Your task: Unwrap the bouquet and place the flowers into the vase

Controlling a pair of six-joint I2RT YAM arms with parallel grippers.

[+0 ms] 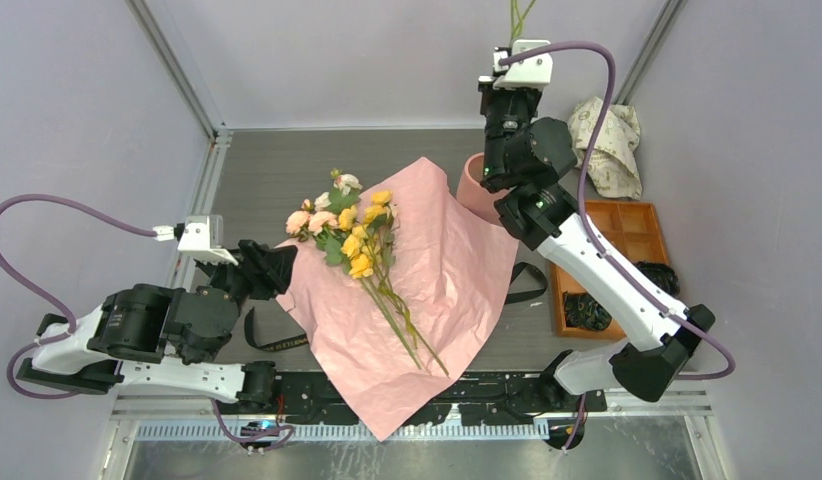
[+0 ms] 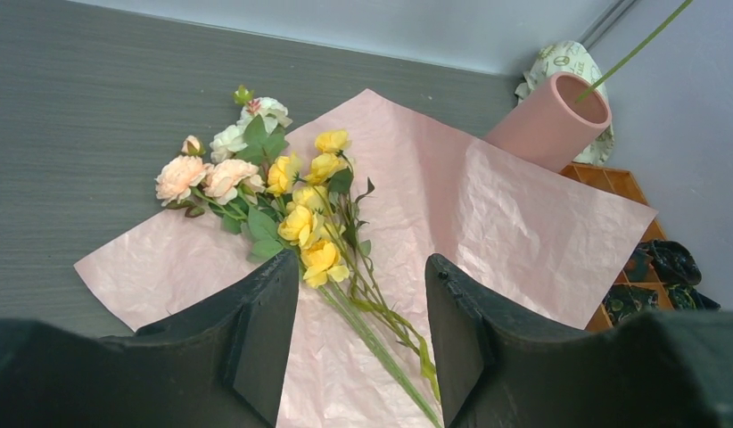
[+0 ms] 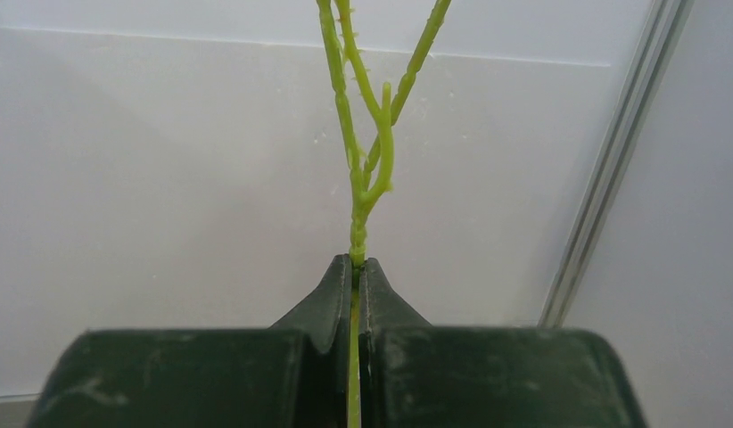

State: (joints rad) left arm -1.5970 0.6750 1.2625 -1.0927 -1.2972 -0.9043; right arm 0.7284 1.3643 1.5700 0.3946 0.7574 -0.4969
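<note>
1. The grey table (image 1: 287, 170) is covered across its middle by the spread lilac-pink paper (image 1: 457, 270), which lies open and creased, with one corner hanging over the near edge.
2. The flowers (image 1: 352, 235) lie loose on the left half of the paper. Their pink, cream and yellow heads point to the far left, some past the paper's edge, and their stems run toward the near edge.
3. The vase (image 2: 546, 120) stands just beside the paper's far right side, partly hidden by the right arm in the top view.
4. An orange tray (image 1: 627, 235) sits right of the vase, and crumpled printed paper (image 1: 612, 145) lies behind it.
5. The left gripper (image 2: 361, 263) is held well above the table at the paper's left edge with its jaws spread apart and nothing between them.
6. The right gripper (image 3: 356, 267) is raised above the vase and clenched on a green stem (image 3: 358, 178), which forks above the fingers.
7. From the left wrist, the stem is seen slanting down to the vase mouth.
8. A black ribbon (image 1: 527, 285) lies at the paper's right edge.
</note>
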